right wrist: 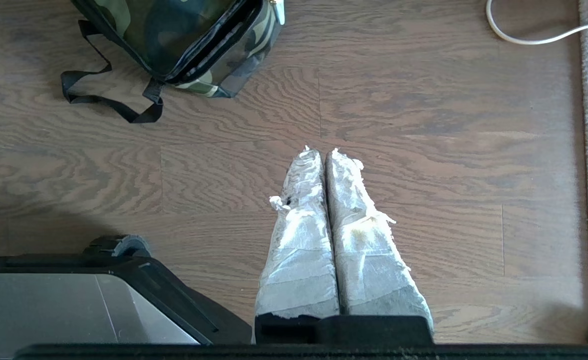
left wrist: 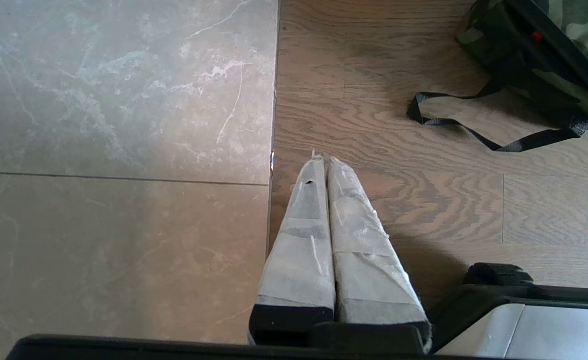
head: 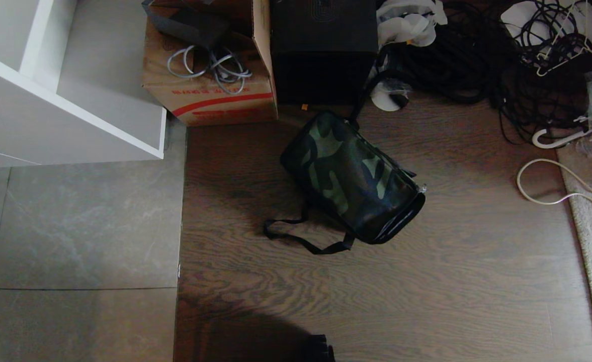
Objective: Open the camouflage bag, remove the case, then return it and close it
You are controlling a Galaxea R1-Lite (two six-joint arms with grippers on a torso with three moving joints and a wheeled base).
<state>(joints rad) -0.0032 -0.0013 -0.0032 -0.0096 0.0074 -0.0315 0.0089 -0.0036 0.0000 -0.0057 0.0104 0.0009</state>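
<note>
Your tape-wrapped left gripper (left wrist: 322,162) and right gripper (right wrist: 320,154) both hung pressed together, holding nothing, well short of the boxy camouflage fabric bag (head: 351,176) lying zipped on the wood floor (head: 477,261). You needed to approach its white zipper clip (right wrist: 279,6) squarely, clear of the black webbing strap (head: 301,240).

The bag (head: 351,176) is green, brown and black camouflage with a black strap (head: 301,241). At its eleven o'clock a brown cardboard box (head: 210,95) carries a red stripe; at twelve stands a black box (head: 323,50). The floor (head: 426,281) is brown wood-grain, with grey marbled tiles (head: 74,231) at nine o'clock.
</note>
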